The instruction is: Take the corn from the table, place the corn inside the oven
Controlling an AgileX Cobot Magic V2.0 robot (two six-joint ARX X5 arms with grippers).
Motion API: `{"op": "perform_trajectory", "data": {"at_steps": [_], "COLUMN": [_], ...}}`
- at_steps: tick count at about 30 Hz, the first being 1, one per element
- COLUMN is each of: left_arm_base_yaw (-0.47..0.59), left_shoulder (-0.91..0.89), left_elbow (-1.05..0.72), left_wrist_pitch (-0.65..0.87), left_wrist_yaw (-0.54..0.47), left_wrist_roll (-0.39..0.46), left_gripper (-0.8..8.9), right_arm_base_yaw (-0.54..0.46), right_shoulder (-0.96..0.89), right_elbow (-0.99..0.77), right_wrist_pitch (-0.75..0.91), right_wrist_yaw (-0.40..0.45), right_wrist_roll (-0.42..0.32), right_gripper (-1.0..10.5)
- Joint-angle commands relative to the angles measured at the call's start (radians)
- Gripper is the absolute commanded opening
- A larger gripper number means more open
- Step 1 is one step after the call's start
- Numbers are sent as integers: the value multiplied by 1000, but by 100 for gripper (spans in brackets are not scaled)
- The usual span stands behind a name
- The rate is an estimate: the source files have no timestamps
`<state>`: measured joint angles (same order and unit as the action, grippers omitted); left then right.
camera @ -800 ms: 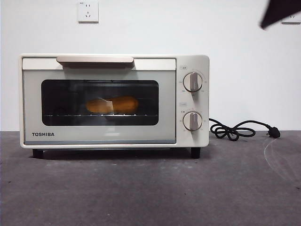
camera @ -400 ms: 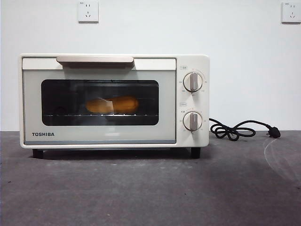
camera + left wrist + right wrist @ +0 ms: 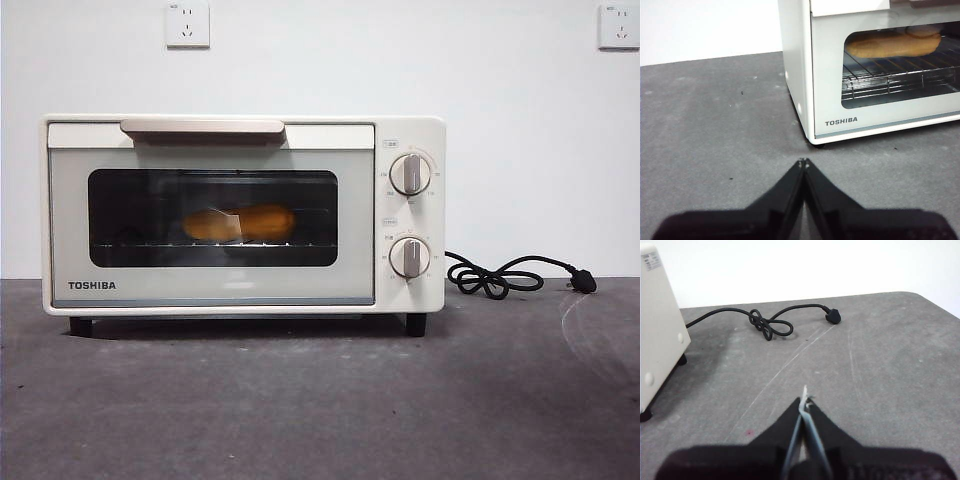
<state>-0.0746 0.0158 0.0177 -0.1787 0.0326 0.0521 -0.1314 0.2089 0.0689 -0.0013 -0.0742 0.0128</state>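
Behind the dark glass window of the cream-white boxy TOSHIBA toaster oven, the stubby yellow-orange corn cob is being held on the wire rack, door closed. Over the dark grey matte tabletop, the left end effector and right end effector are being kept pressed together, empty, the right one near the coiled black cord.

The black arm tip that showed at the front view's top right corner a second ago is gone from that view, leaving the wall socket there fully uncovered, a state already reached half a second ago and unchanged since.
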Motion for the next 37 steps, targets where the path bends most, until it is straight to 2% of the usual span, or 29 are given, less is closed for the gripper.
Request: {"op": "perform_trajectory", "data": {"at_steps": [1,7,10,37], "left_arm_base_yaw": [0,0,0,0], "left_shoulder": [0,0,0,17], "left_elbow": [-7,-7,-7,-7], "left_wrist_pitch": [11,11,11,11], "left_wrist_yaw": [0,0,0,0], "left_wrist_roll": [0,0,0,0], "left_gripper": [-3,-3,-3,-3], "right_arm_base_yaw": [-1,-1,0,0], "right_shoulder": [-53,-148,-200,-200], "right_elbow": [-37,-55,-55,-55], "right_wrist_pitch": [-27,-185,-182,-179], "right_wrist_yaw": [4,4,5,14], "right_wrist_roll": [24,40,32,13], "right_gripper": [0,0,0,0]}}
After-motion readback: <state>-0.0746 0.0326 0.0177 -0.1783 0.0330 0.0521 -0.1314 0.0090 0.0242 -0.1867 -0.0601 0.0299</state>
